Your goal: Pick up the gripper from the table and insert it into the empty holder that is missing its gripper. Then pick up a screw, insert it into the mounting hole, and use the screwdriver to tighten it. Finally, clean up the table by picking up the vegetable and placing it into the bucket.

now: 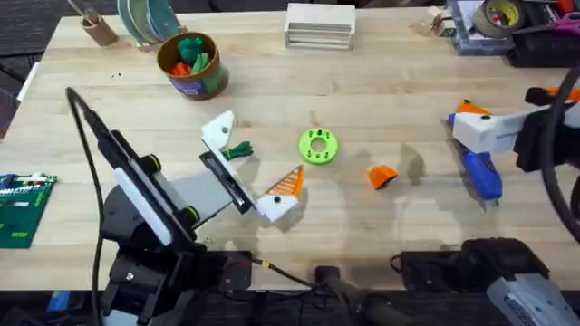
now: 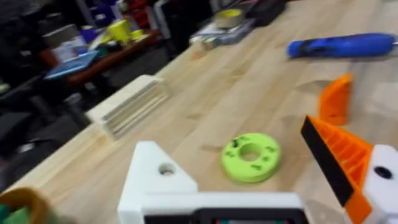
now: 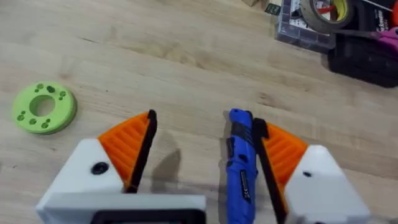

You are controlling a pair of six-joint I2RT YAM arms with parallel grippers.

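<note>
The small orange gripper lies on the table right of a bright green ring disc. My left gripper is open; one of its fingers is the bare white holder, the other carries an orange pad. The dark-green vegetable lies beside the holder. My right gripper hangs open over the blue screwdriver, which lies close by one pad. The bucket stands at the back left with toys inside.
A white slatted block sits at the far edge. A tape roll on a box of clutter fills the back right corner. A brown cup of sticks is back left, and a green circuit board lies at the left edge.
</note>
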